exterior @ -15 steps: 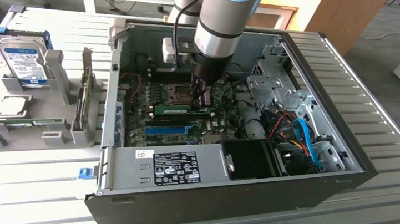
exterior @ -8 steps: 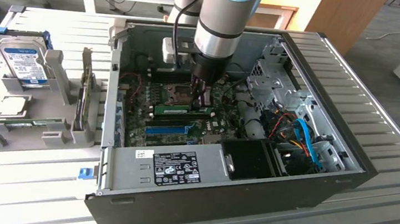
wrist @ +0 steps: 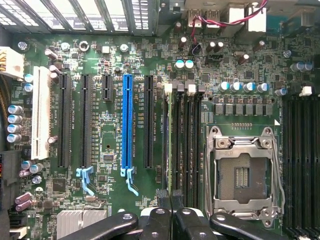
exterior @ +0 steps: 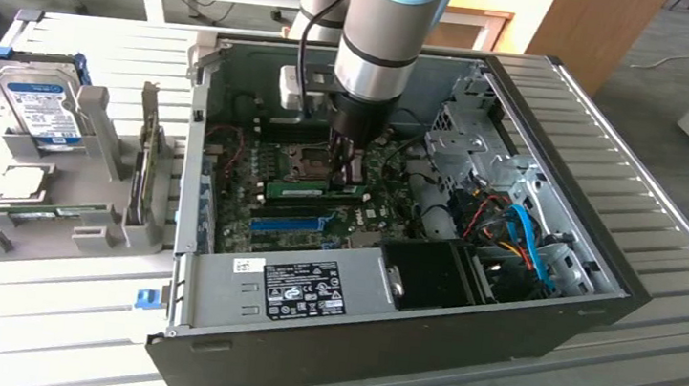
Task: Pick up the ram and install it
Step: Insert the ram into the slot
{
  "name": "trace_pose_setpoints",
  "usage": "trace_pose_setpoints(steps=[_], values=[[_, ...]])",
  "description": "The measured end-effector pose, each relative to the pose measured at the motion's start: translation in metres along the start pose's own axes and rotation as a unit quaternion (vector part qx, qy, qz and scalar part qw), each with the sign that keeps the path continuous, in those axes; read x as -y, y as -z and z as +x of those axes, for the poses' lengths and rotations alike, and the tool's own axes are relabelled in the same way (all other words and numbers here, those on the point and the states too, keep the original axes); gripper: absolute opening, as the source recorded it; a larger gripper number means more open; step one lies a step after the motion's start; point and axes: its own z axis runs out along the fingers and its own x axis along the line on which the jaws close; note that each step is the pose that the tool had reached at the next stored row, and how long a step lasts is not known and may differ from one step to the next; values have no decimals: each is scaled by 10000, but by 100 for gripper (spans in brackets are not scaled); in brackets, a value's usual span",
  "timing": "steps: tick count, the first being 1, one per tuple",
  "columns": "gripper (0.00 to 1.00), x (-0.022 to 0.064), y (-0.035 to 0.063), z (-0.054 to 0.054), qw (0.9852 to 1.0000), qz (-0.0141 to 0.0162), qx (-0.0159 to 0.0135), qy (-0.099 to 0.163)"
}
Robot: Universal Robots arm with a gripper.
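The ram (exterior: 313, 191) is a thin green stick standing on edge in a black memory slot on the motherboard, inside the open computer case (exterior: 590, 296). In the wrist view the ram (wrist: 170, 140) shows edge-on, between the long blue slot (wrist: 127, 120) and the CPU socket (wrist: 242, 175). My gripper (exterior: 348, 176) reaches straight down into the case at one end of the stick. Its black fingertips (wrist: 164, 199) are pressed together, so the gripper (wrist: 171, 196) is shut right over that end. Whether they pinch the ram's top edge or only rest on it I cannot tell.
A silver hard drive (exterior: 46, 109) with a blue label stands in a grey holder (exterior: 90, 176) on the exterior view's left, outside the case. Blue and orange cables (exterior: 526, 241) and a black fan housing (exterior: 439, 275) crowd the case's right side. More empty black slots (wrist: 300, 160) lie beyond the socket.
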Motion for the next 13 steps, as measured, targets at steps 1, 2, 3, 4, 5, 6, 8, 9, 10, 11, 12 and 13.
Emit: trace_pose_setpoints(steps=[1,2,3,4,5,6,8,9,10,11,12,13], values=[[12,0,-1,0,10000,0,0,0],[12,0,-6,0,10000,0,0,0],[12,1,-31,1,10000,1,0,0],[12,1,-32,2,10000,1,0,0],[12,1,-34,2,10000,1,0,0],[12,1,-37,2,10000,1,0,0],[12,2,-42,2,10000,1,0,0],[12,2,-44,2,10000,1,0,0],[12,2,-47,2,10000,1,0,0],[12,2,-50,2,10000,1,0,0],[12,2,-52,2,10000,1,0,0],[12,2,-54,2,10000,1,0,0]])
